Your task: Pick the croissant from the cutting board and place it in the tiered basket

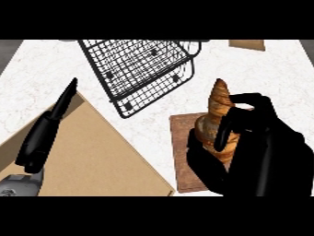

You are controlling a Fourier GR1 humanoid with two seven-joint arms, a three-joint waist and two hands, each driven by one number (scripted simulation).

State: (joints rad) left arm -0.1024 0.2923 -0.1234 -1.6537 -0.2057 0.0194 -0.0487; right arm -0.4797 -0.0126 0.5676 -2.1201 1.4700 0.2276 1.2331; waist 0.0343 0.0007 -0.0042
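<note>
The golden-brown croissant (217, 113) stands on end in my right hand (268, 156), whose black fingers and thumb curl round its lower half above the brown cutting board (182, 138). Whether the croissant still touches the board is hidden by the hand. The black wire tiered basket (137, 69) stands farther back and to the left, a short way from the croissant's tip. My left hand (47, 129) rests open at the left, fingers straight and pointing away, over a tan cardboard box.
A large tan cardboard box (98, 156) fills the lower left of the white marble counter (282, 73). A small tan object (247, 44) lies at the counter's far right edge. Dark floor shows beyond both counter sides.
</note>
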